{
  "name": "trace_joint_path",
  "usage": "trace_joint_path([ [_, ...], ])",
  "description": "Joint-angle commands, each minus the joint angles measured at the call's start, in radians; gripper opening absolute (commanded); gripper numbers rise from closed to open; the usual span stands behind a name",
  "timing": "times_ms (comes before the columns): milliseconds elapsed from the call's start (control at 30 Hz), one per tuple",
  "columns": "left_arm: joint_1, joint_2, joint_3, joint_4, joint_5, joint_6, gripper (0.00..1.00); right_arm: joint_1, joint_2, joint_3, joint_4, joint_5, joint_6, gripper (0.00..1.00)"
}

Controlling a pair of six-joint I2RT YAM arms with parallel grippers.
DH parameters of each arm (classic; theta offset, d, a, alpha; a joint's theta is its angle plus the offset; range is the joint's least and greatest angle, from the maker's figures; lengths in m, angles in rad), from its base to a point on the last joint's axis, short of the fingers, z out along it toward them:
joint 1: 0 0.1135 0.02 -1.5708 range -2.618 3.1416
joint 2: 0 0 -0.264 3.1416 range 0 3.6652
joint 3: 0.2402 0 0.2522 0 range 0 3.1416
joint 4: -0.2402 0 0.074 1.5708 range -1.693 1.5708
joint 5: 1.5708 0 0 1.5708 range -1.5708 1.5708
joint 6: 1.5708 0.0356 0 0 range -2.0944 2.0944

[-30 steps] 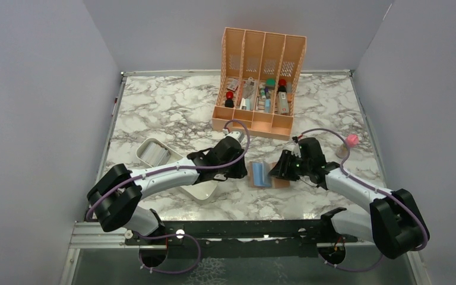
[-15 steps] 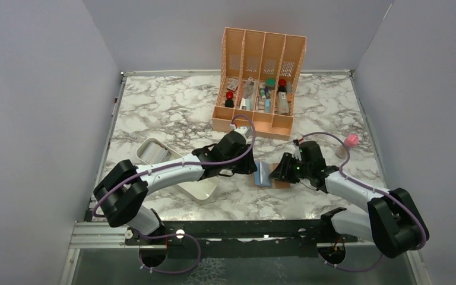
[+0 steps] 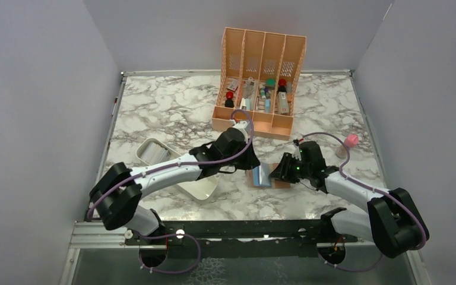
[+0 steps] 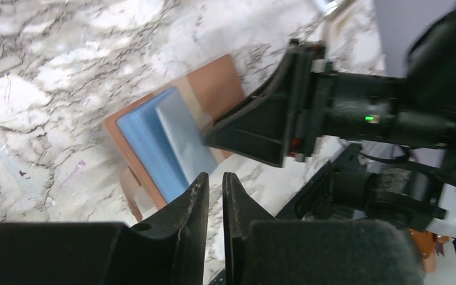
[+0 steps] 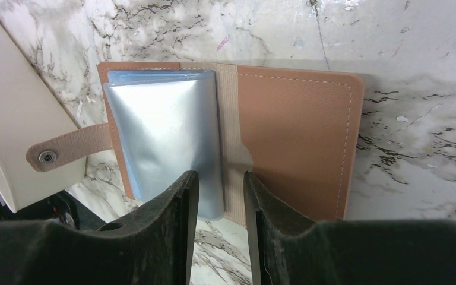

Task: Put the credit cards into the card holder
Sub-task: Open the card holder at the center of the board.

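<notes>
The card holder (image 3: 265, 177) lies open on the marble between my two grippers. It is brown, with light blue and silvery sleeves (image 5: 166, 130) on its left half and a snap tab (image 5: 65, 148). It also shows in the left wrist view (image 4: 214, 83). My left gripper (image 3: 251, 161) hovers at its far left side; in the left wrist view (image 4: 215, 178) the jaws are nearly closed with nothing between them. My right gripper (image 5: 221, 178) is slightly open and empty at the holder's spine, near its front edge. No card shows in either gripper.
A white oblong tray (image 3: 200, 190) with grey flat pieces (image 3: 152, 153) lies under the left arm. A tall peach organizer (image 3: 260, 83) with small items stands at the back. A pink-capped item (image 3: 350, 141) sits at the right.
My left arm has risen a little at the card holder's left side. The right gripper has barely moved.
</notes>
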Motion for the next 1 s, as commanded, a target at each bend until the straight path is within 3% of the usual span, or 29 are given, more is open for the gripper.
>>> trace_joint_path([
  [0, -0.002, 0.107, 0.006, 0.007, 0.001, 0.009, 0.16, 0.005, 0.006, -0.019, 0.027, 0.007, -0.001, 0.38],
  [200, -0.002, 0.199, 0.03, -0.008, -0.036, 0.033, 0.08, 0.005, -0.008, -0.016, 0.019, 0.005, -0.004, 0.39],
  [567, -0.002, 0.308, 0.093, -0.001, -0.024, 0.06, 0.06, 0.005, -0.01, -0.016, 0.026, -0.001, -0.001, 0.39],
  [967, -0.001, 0.318, 0.092, 0.127, 0.128, 0.039, 0.09, 0.005, -0.156, 0.021, -0.085, 0.005, -0.021, 0.53],
])
